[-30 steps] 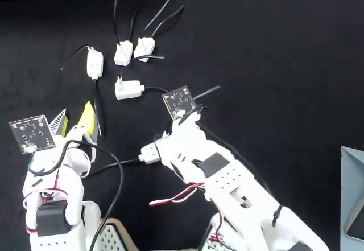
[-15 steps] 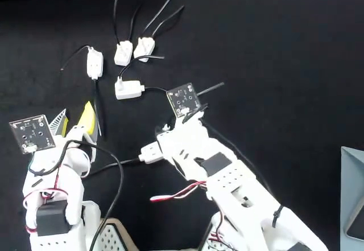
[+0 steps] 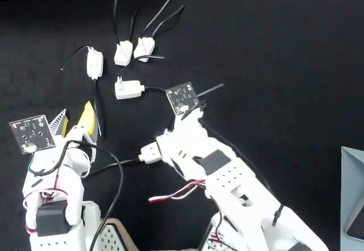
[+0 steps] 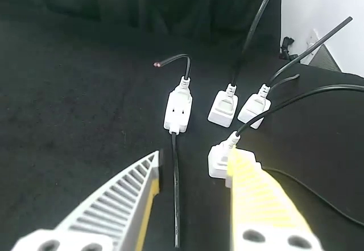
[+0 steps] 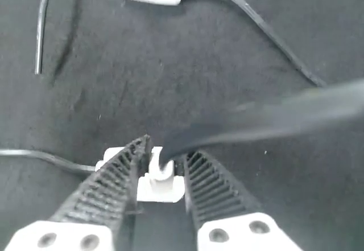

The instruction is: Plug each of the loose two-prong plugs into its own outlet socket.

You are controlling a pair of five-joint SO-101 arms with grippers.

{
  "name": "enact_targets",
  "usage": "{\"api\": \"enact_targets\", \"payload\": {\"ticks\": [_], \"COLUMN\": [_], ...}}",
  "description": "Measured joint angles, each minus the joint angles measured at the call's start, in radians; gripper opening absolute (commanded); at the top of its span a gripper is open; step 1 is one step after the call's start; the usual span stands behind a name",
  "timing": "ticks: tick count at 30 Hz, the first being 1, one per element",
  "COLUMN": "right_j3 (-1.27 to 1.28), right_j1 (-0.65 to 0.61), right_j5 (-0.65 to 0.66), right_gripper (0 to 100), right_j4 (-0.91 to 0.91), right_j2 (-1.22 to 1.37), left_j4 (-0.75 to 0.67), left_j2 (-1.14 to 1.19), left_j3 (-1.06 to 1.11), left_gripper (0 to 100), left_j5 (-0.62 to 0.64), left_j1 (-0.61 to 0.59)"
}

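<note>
Black table (image 3: pixel 284 63). Left arm sits low at the left edge. Left gripper (image 3: pixel 73 121) has its jaws apart, one yellow finger (image 3: pixel 86 117) and one white, pointing up-table. Lone connector (image 3: pixel 94 63) lies above it, and its cord (image 3: pixel 96 100) runs down just beside the yellow finger. Connector pair (image 3: pixel 123 53) lies side by side further up, cords fanning away. Low connector (image 3: pixel 128 89) is near the right arm's camera board (image 3: pixel 182 98). Right arm comes in from bottom centre. Right gripper (image 3: pixel 154 150) is at a white plug (image 3: pixel 148 153); the grip itself is hidden under the arm. Plug cord (image 3: pixel 114 164) trails up and to the right. Grey box (image 3: pixel 352 194) at the right edge.
</note>
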Motion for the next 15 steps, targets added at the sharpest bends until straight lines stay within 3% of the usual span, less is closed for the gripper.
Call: {"api": "enact_targets", "payload": {"ticks": [15], "right_j3": [0.003], "right_j1": [0.0], "right_j5": [0.0], "right_gripper": [1.2], "right_j4": [-0.038], "right_j2": [0.138], "left_j4": [0.0], "left_j2": [0.0], "left_j3": [0.0], "left_gripper": [20], "left_j5": [0.0], "left_j1": [0.0]}}
